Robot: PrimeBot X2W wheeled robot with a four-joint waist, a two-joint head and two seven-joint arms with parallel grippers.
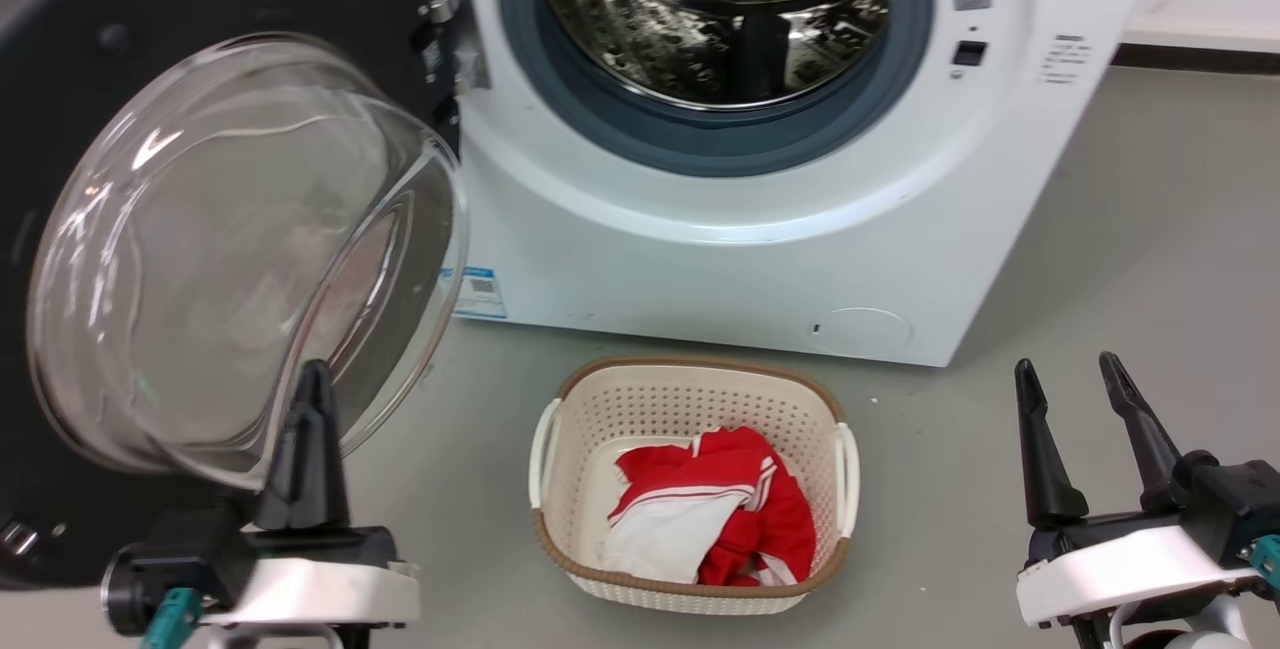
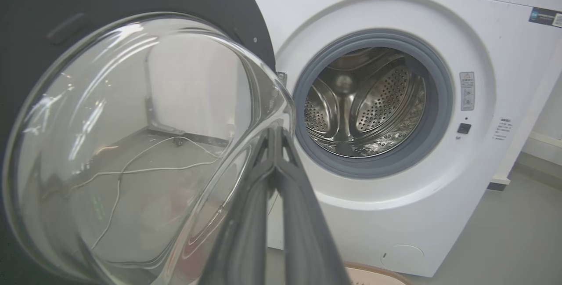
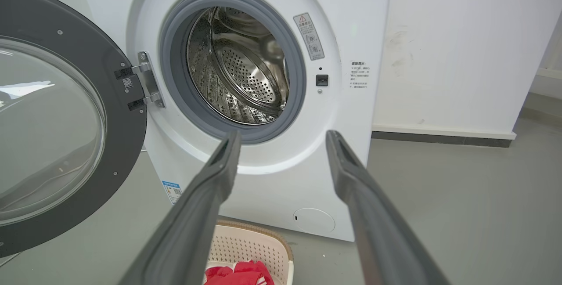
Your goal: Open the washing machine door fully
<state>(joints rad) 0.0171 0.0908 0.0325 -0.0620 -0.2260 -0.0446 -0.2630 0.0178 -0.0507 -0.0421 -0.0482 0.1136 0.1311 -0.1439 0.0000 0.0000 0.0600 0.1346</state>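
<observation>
Closest thing up front is the left tool [image 1: 312, 379], both dark fingers pressed flat together with nothing between them. Its tips [image 2: 274, 133] sit right at the lower rim of the glass bowl on the washing machine door [image 1: 230, 249]. Can't tell if they actually touch the glass or are just beside it, tbh.

The door hangs swung out on its hinge [image 1: 455, 19], ahead of the left tool and off to its outer side, with the inner face and bulging bowl turned toward the robot. From the right wrist the door [image 3: 52, 122] stands well clear of the opening.

The right tool [image 1: 1068, 369] is spread wide and holds nothing, well above the grey floor [image 1: 1100, 229] and well apart from the door. Straight past its tips [image 3: 283, 138] you see the grey rubber ring [image 3: 175, 100] and the steel drum [image 3: 246, 70] of the white washing machine [image 1: 700, 269].

Between the two tools, on the floor just in front of the machine, sits a cream basket [image 1: 690, 369] with red and white clothes [image 1: 720, 509] in it.
</observation>
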